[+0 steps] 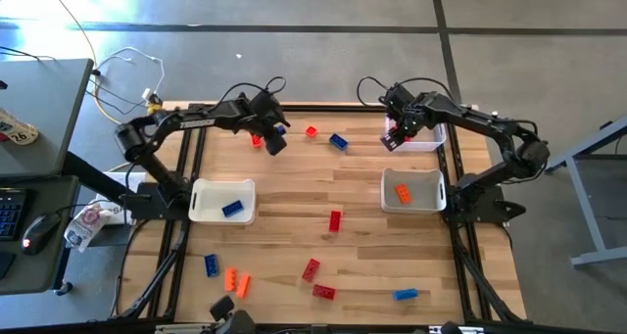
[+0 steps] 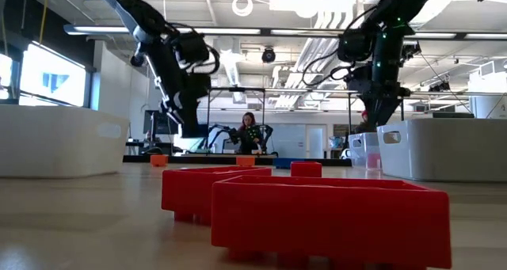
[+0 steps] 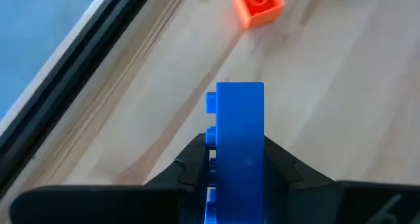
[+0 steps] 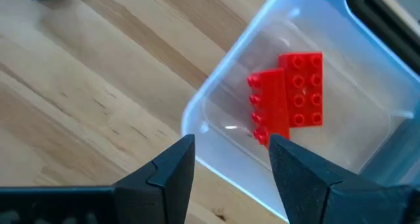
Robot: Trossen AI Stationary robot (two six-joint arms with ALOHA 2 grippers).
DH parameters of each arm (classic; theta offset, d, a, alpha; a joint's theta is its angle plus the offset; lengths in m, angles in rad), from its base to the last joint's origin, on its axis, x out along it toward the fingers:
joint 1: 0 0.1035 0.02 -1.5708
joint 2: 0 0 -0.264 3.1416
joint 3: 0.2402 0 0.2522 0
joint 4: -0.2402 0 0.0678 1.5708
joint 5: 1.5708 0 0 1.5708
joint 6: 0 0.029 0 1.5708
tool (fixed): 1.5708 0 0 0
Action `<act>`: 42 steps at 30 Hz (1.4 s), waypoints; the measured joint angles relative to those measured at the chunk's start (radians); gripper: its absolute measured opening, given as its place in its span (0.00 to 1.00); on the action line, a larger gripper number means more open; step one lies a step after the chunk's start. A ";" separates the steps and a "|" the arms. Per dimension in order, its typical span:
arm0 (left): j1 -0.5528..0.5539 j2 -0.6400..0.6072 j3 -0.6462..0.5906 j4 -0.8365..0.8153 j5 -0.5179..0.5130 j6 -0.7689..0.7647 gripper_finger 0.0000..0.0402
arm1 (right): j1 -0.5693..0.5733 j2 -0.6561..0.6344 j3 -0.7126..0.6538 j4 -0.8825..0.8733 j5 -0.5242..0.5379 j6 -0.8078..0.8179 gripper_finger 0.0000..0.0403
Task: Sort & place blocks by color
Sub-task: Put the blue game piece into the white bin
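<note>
Sorting's barely started: left gripper (image 3: 236,165) is clamped on a small blue plastic brick (image 3: 239,145) at the far edge, right gripper (image 4: 230,158) hangs spread and empty over the clear bin (image 4: 216,96) holding two red bricks (image 4: 289,96), and roughly ten bricks sit loose on the wooden table (image 1: 294,275).

High view looks straight down on the whole surface (image 1: 294,207), both arms in shot, far out. Low view sits at surface height, facing level across into the room, red blocks (image 2: 329,214) very near the lens at 6 o'clock. Left wrist view looks down past the left tool (image 3: 236,165), close on a blue block (image 3: 239,138). Right wrist view looks down past the right tool (image 4: 233,161), close over a clear bin (image 4: 367,73); that bin also shows in the high view between 2 and 3 o'clock.
</note>
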 joint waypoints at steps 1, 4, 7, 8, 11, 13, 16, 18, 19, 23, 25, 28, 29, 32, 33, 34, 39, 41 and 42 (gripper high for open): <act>-0.005 -0.025 0.000 -0.017 0.000 0.000 0.16 | 0.010 0.000 0.008 0.000 0.000 0.000 0.45; -0.025 -0.097 0.000 -0.070 0.000 -0.001 0.16 | 0.040 -0.001 0.030 0.001 -0.001 0.000 0.45; -0.053 -0.171 0.000 -0.146 -0.002 -0.004 0.17 | 0.072 -0.001 0.049 0.001 -0.001 0.000 0.45; -0.065 -0.195 0.000 -0.166 -0.005 -0.011 0.17 | 0.083 -0.001 0.053 0.002 -0.001 0.000 0.45; -0.103 -0.256 0.000 -0.225 -0.005 -0.039 0.17 | 0.119 -0.001 0.062 0.007 -0.001 0.013 0.45; -0.133 -0.292 0.000 -0.256 -0.005 -0.053 0.17 | 0.142 -0.001 0.064 0.015 -0.001 0.023 0.45; -0.179 -0.337 0.000 -0.318 -0.007 -0.083 0.17 | 0.176 -0.001 0.064 0.036 -0.007 0.028 0.45; -0.209 -0.359 0.000 -0.370 -0.007 -0.102 0.17 | 0.199 -0.001 0.064 0.065 -0.025 0.042 0.45; -0.223 -0.368 0.000 -0.398 -0.008 -0.110 0.17 | 0.209 -0.001 0.064 0.083 -0.037 0.042 0.45; -0.282 -0.390 0.000 -0.499 -0.039 -0.171 0.17 | 0.256 -0.001 0.064 0.162 -0.095 0.042 0.45; -0.308 -0.395 0.000 -0.549 -0.049 -0.198 0.17 | 0.279 -0.001 0.064 0.198 -0.125 0.042 0.45; -0.352 -0.397 0.000 -0.620 -0.049 -0.240 0.17 | 0.308 -0.001 0.064 0.233 -0.145 0.042 0.45; -0.369 -0.397 0.000 -0.640 -0.049 -0.254 0.17 | 0.318 -0.001 0.064 0.239 -0.144 0.042 0.45; -0.418 -0.397 0.000 -0.686 -0.049 -0.290 0.17 | 0.342 -0.001 0.064 0.246 -0.129 0.049 0.45; -0.436 -0.397 0.000 -0.702 -0.049 -0.303 0.17 | 0.349 -0.001 0.064 0.246 -0.129 0.049 0.45; -0.453 -0.397 -0.002 -0.714 -0.049 -0.315 0.17 | 0.355 -0.001 0.064 0.246 -0.129 0.049 0.45; -0.536 -0.396 -0.037 -0.738 -0.049 -0.386 0.17 | 0.391 -0.001 0.064 0.247 -0.125 0.052 0.45; -0.567 -0.396 -0.060 -0.739 -0.049 -0.421 0.17 | 0.404 -0.001 0.064 0.247 -0.125 0.069 0.45; -0.582 -0.396 -0.072 -0.739 -0.049 -0.442 0.18 | 0.409 -0.001 0.064 0.247 -0.125 0.073 0.45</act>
